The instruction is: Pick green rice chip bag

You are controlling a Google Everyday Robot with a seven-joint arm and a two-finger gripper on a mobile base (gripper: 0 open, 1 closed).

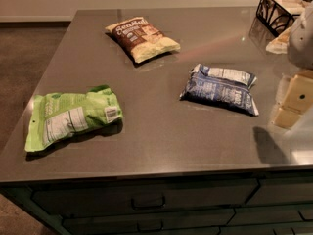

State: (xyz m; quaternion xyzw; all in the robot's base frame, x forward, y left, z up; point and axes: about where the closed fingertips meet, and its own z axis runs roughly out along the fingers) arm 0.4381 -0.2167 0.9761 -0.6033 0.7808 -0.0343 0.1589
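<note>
The green rice chip bag lies flat on the grey countertop at the front left, with its white nutrition label and barcode facing up. My gripper is at the right edge of the view, well above the counter, far to the right of the green bag and just right of the blue-and-white bag. It holds nothing that I can see.
A brown-and-yellow bag lies at the back middle. A blue-and-white bag lies right of centre. A black wire basket stands at the back right corner. Drawers run below the counter's front edge.
</note>
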